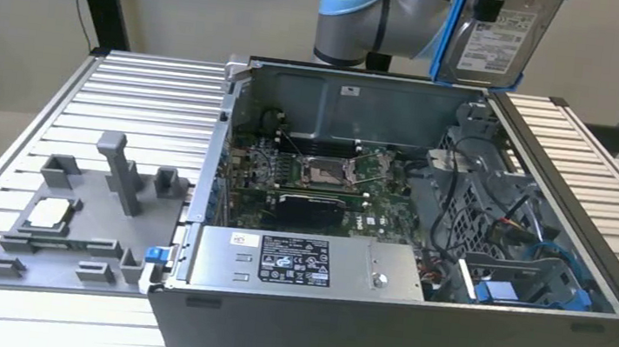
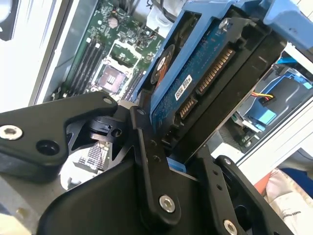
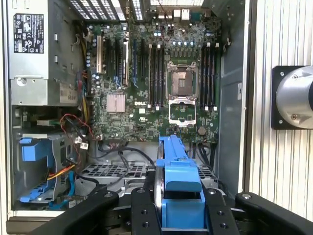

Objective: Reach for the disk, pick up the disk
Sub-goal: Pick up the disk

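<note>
1. Progress: reach and pickup both judged done. The disk (image 1: 498,36) hangs clear above the open computer case (image 1: 396,236) in the exterior view, well apart from the drive bays.
2. Hand (image 2: 188,147): clenched on the disk, black fingers (image 2: 149,161) pressing its blue bracket on either side in both wrist views.
3. Count: one disk; one hand; one case; one long grey power supply (image 1: 299,264); one empty processor socket (image 3: 182,93).
4. On the desk (image 1: 155,95): one grey fixture (image 1: 83,218), carrying one small silver chip (image 1: 49,212).
</note>
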Controlling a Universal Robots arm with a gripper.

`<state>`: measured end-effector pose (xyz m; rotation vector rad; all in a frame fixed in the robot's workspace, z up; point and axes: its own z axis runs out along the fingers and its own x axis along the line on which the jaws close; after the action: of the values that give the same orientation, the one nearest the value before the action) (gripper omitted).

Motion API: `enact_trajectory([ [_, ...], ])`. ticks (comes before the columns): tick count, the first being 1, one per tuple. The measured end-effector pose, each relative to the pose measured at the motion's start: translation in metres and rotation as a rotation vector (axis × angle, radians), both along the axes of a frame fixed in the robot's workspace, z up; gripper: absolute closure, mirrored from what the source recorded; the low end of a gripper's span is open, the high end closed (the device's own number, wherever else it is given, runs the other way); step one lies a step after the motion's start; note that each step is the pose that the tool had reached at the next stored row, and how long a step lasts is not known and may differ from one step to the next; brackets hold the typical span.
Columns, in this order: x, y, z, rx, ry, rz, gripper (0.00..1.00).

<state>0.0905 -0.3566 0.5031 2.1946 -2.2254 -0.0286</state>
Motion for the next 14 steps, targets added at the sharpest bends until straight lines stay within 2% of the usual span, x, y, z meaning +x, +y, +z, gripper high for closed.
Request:
enact_trajectory([
  [10,0.0039,0.0000,0.0000,0.0000,0.0000,0.000,1.00],
  [14,0.0076,-0.0029,0.0000,0.0001,0.0002,0.000,1.00],
])
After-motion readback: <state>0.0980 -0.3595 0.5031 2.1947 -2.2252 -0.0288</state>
